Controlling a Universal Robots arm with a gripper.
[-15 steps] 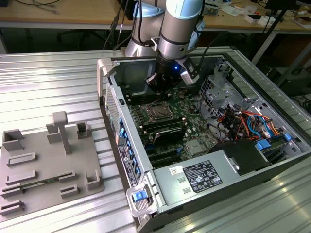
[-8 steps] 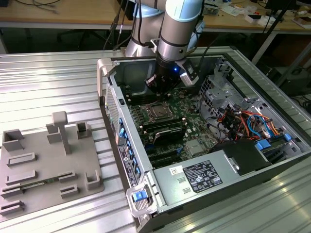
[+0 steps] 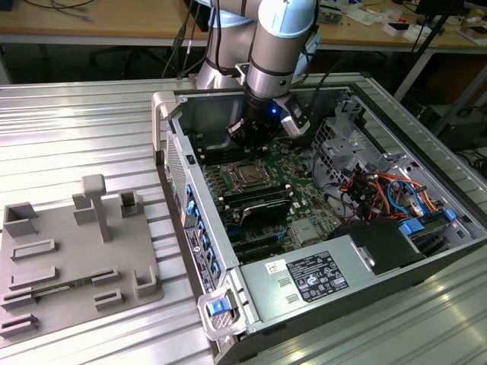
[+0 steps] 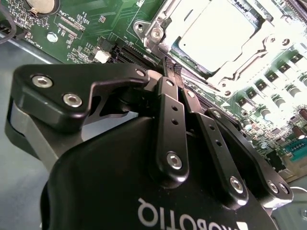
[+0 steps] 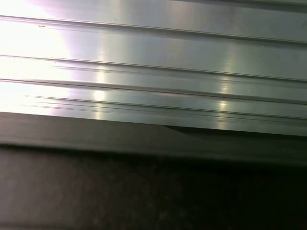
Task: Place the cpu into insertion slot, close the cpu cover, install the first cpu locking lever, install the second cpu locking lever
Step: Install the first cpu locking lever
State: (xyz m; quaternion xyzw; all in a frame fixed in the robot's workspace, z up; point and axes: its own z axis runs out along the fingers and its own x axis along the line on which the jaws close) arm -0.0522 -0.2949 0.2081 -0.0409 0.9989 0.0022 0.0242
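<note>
Upper centre, exterior view: gripper (image 3: 243, 143) over motherboard (image 3: 304, 163); second wrist view adds fingers (image 4: 171, 120) pressed together, empty, beside cpu (image 4: 216, 36) under cpu cover (image 4: 242, 67).

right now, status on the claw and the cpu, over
claw shut, tips at the corner of the cpu cover. cpu seated, cover down over it. nothing seen between claw and cover.
</note>
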